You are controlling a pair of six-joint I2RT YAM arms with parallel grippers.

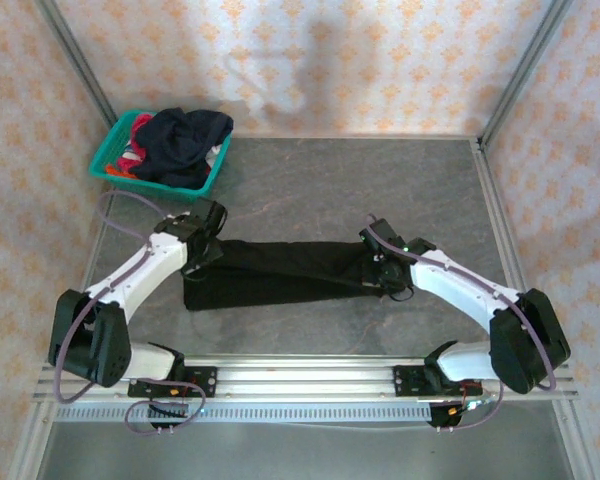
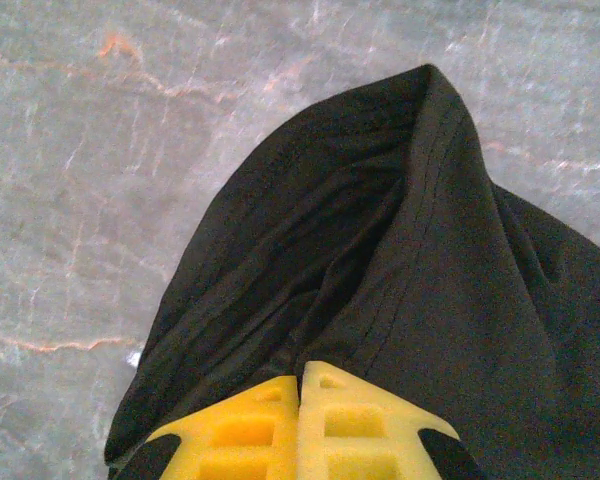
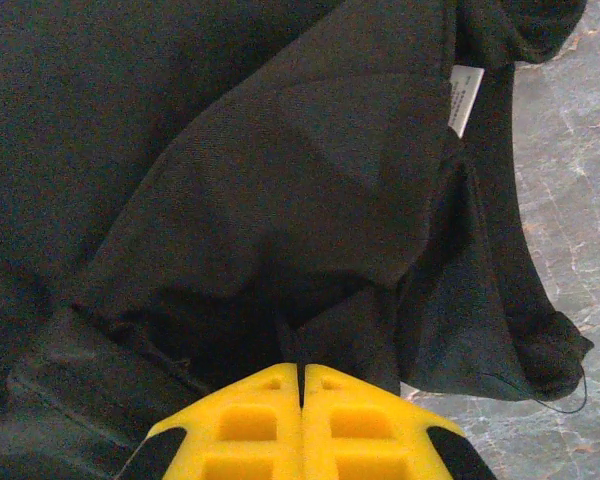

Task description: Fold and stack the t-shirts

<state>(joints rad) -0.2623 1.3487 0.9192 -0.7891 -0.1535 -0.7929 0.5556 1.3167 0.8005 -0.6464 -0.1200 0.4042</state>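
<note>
Black t-shirt — stretched out in a long strip | left pincer clamped on cloth | right pincer likewise — contact hidden

A: Work surface?
B: Table top, grey stone-look with pale and rust-orange veins. Matte finish.
A: Enclosure?
B: Wall panels on three sides, peach with a repeating orange ornament print. Bare aluminium frame posts at both back corners, leaning outward in the top view. Slotted aluminium rail along the near edge.
A: Light?
B: Soft and even. One faint grey shadow on the back panel, just above the table's far edge.
</note>
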